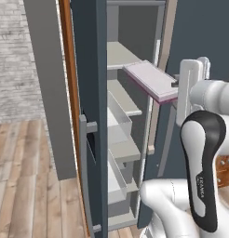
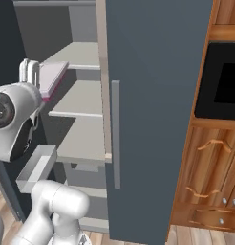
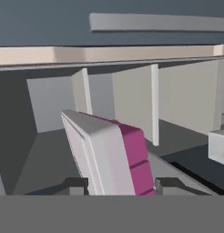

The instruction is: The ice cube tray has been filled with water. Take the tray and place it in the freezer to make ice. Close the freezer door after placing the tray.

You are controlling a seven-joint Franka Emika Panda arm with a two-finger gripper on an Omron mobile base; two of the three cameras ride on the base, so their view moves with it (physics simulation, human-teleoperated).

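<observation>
Carrying the ice cube tray (image 1: 151,80) level, likely to keep water in, jaws clamped on its near end, toward the freezer (image 1: 128,116) shelf (image 1: 120,56) just ahead.

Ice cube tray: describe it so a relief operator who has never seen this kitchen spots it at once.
Find the tall dark slate-grey freezer with its door swung open and grey shelves inside. In front of the upper shelves, the claw is shut on the ice cube tray. It is the one thin flat slab there, pale pinkish-white on top with a magenta edge, unlike the grey shelves and drawers.
</observation>
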